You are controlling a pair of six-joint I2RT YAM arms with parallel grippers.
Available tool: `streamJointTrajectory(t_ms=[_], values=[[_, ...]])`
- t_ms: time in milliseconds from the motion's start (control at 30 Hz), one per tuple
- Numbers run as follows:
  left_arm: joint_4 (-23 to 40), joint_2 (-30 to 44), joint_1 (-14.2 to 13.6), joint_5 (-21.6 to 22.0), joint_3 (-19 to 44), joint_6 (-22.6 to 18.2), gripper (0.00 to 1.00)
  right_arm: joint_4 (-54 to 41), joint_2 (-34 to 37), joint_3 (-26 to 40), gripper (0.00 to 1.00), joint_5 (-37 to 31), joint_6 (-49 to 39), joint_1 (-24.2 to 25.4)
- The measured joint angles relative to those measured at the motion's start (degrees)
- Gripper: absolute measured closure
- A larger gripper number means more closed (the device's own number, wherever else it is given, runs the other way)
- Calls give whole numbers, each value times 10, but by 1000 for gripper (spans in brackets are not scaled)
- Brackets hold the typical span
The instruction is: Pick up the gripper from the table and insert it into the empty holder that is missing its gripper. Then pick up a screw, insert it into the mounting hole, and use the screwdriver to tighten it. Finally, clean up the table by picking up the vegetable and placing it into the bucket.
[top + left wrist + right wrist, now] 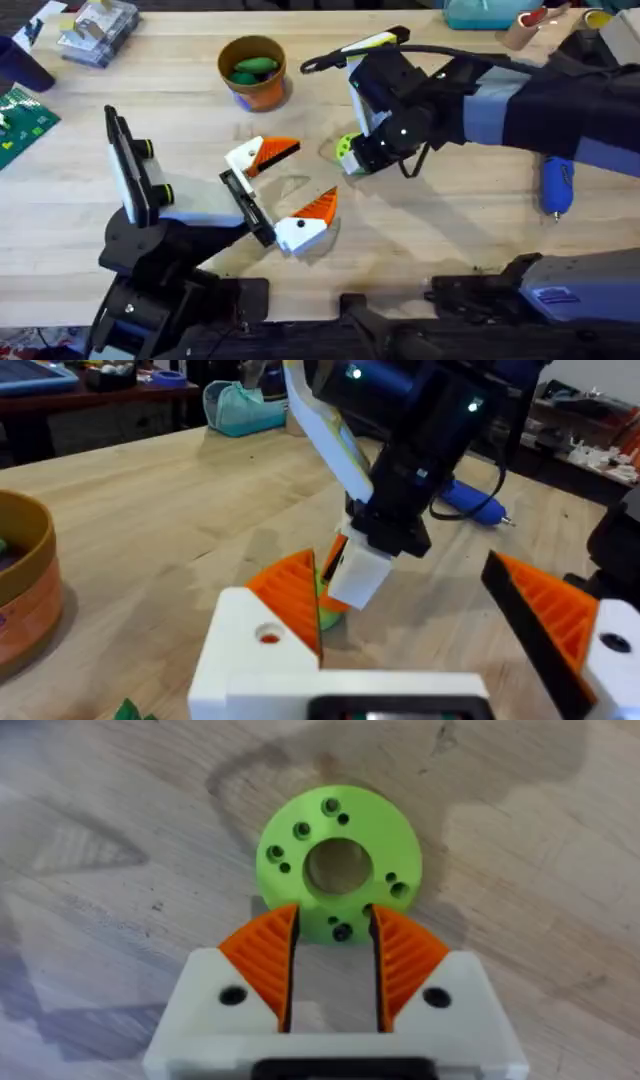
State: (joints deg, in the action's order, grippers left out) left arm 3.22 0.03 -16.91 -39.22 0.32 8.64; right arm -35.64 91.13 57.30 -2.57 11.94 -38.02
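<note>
The lime-green gripper (338,860), a round disc with holes, lies on the wood right of the table's middle (345,150). My right gripper (332,955) stands over it, its orange pads drawn close with the disc's near rim between them. My left gripper (288,185) is open just left of it with nothing between its fingers (290,595). The dark mount (128,165) with lime-green pieces at the left is part of my left arm. Far to the right lies the blue screwdriver (556,185). The orange bucket (253,88) at the back holds the green vegetable (250,68).
A clear plastic box (95,30) and a green circuit board (20,120) sit at the far left. Clutter lines the back right edge, including a teal item (480,12). The right arm's black cable (330,58) loops above the table beside the bucket.
</note>
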Motion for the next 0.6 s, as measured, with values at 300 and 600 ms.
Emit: streamJointTrajectory(t_ms=[300, 600], values=[[0, 0, 0, 0, 0, 0, 6, 0, 0, 0, 772, -7, -2, 2], [0, 0, 0, 0, 0, 0, 6, -1, 0, 0, 746, -8, -2, 2]])
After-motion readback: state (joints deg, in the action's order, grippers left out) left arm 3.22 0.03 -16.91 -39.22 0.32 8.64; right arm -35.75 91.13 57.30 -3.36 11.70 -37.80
